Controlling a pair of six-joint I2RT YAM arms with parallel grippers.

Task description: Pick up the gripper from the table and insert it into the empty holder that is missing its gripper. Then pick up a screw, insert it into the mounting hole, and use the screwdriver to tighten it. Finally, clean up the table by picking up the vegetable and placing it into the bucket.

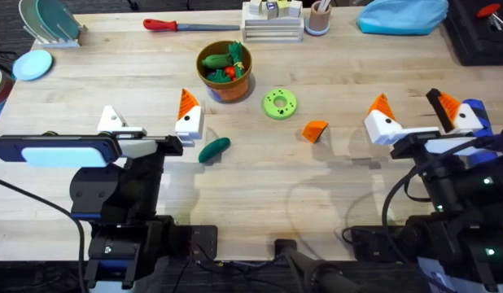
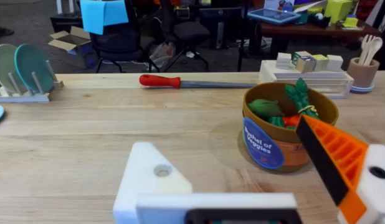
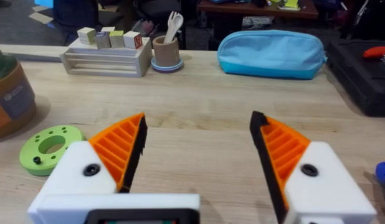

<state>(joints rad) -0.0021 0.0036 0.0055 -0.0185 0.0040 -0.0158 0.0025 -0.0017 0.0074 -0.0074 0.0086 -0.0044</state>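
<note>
Both grippers, left gripper (image 1: 150, 122) and right gripper (image 1: 414, 112), hover open.

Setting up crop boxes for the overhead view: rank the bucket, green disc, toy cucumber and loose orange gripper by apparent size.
1. bucket
2. green disc
3. vegetable, about as long as the disc is wide but slimmer, so this pair is close
4. orange gripper

Overhead: high over the arm bases, facing down and forward across the bench (image 1: 333, 187). Wrist views: low, close over the boards, facing the far edge. All three share the bucket (image 1: 226, 72) (image 2: 286, 127) (image 3: 9, 93).
</note>
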